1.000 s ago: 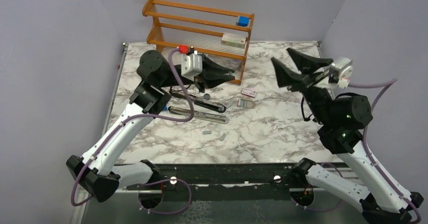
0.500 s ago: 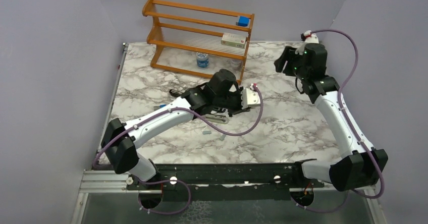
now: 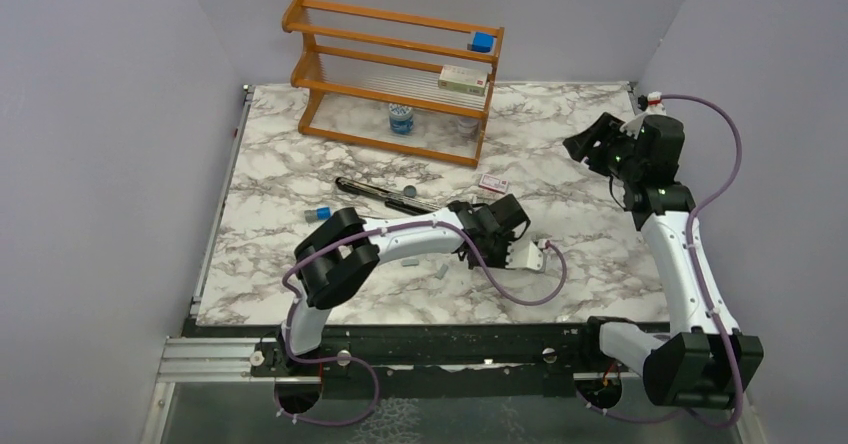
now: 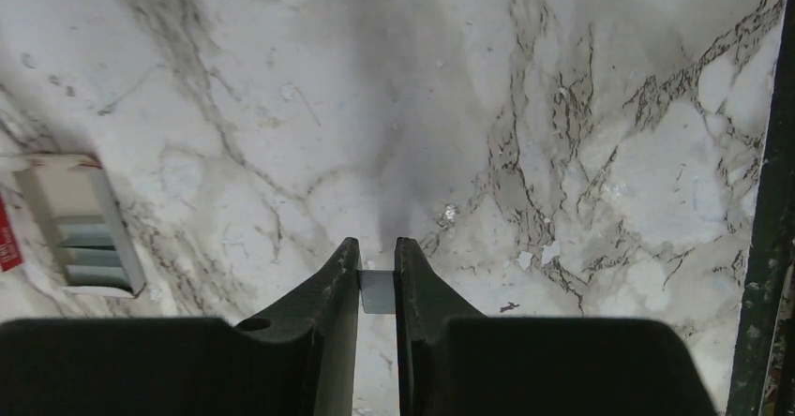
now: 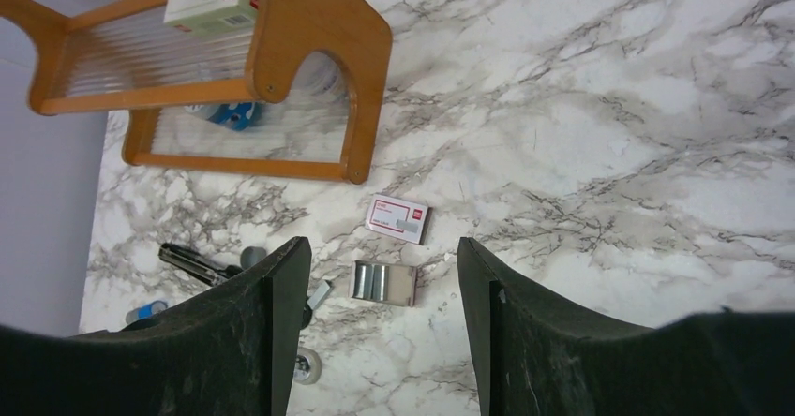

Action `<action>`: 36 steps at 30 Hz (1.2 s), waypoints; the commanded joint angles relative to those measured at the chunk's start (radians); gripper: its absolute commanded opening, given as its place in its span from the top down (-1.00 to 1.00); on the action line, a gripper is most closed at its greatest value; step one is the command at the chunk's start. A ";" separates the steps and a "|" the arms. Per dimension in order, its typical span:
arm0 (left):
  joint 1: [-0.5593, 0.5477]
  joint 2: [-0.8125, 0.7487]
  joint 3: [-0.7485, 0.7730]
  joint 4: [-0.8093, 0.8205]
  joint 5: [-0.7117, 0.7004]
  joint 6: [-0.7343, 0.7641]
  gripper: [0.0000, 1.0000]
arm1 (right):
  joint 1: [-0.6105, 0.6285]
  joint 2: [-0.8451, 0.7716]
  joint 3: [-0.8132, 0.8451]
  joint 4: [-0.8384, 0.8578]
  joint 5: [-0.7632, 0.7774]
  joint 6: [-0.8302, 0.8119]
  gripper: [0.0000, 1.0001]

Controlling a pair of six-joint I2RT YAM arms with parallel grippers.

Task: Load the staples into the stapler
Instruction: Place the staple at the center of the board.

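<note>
The black stapler (image 3: 383, 195) lies open on the marble table left of centre; its end shows in the right wrist view (image 5: 192, 260). My left gripper (image 3: 488, 227) hangs over mid-table, right of the stapler. Its jaws (image 4: 377, 264) are shut on a short silvery strip of staples (image 4: 377, 291) pinched between the tips. More staples (image 5: 373, 282) lie in a small open tray (image 4: 56, 174). Loose strips (image 3: 409, 260) rest on the marble near the left forearm. My right gripper (image 3: 590, 144) is raised at the back right, open and empty (image 5: 382, 244).
A red-and-white box (image 5: 398, 217) lies beside the tray. A wooden rack (image 3: 400, 64) at the back holds a blue cube (image 3: 483, 42), a carton (image 3: 463, 79) and a bottle (image 3: 401, 119). A blue-capped item (image 3: 322, 212) lies left of the stapler. The table's dark edge (image 4: 769, 247) is near the left gripper.
My left arm has swung from beside the rack toward the near right and now reaches over mid-table past the stapler. My right arm has changed its pose at the back right.
</note>
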 commanded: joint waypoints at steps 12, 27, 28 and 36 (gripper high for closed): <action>-0.017 0.097 0.065 -0.102 -0.055 0.050 0.94 | -0.003 -0.041 -0.012 -0.021 -0.059 -0.055 -0.25; -0.019 0.158 0.086 -0.149 0.013 0.057 0.57 | -0.003 -0.033 -0.020 0.014 -0.112 -0.086 -0.25; -0.019 0.162 0.090 -0.152 0.018 0.057 0.54 | -0.003 -0.030 -0.019 0.014 -0.112 -0.088 -0.25; -0.018 0.176 0.113 -0.163 0.047 0.055 0.39 | -0.003 -0.025 -0.032 0.052 -0.162 -0.085 -0.25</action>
